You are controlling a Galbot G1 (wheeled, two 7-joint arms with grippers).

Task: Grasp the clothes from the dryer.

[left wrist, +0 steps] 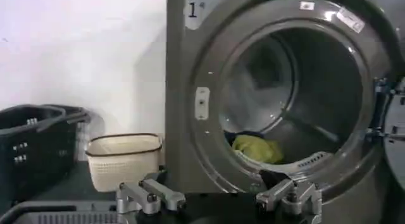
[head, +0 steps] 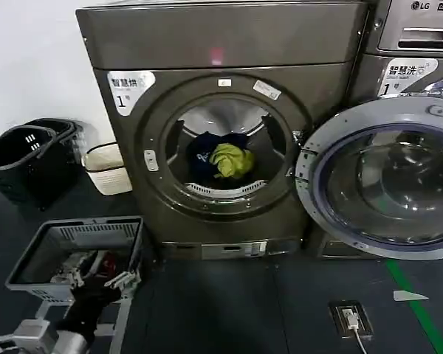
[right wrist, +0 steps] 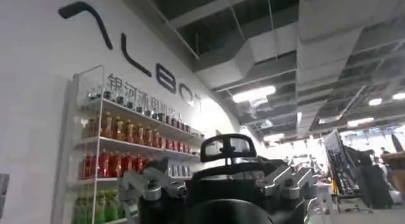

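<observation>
Head view: clothes (head: 223, 160) half-hidden in dryer (head: 221, 125) drum, left end effector (left wrist: 218, 199) spread open, fingertips visible.

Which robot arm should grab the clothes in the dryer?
Probably the left. Its open pincer faces the dryer opening, with the clothes just ahead. The right pincer points at a drinks shelf instead.
</observation>
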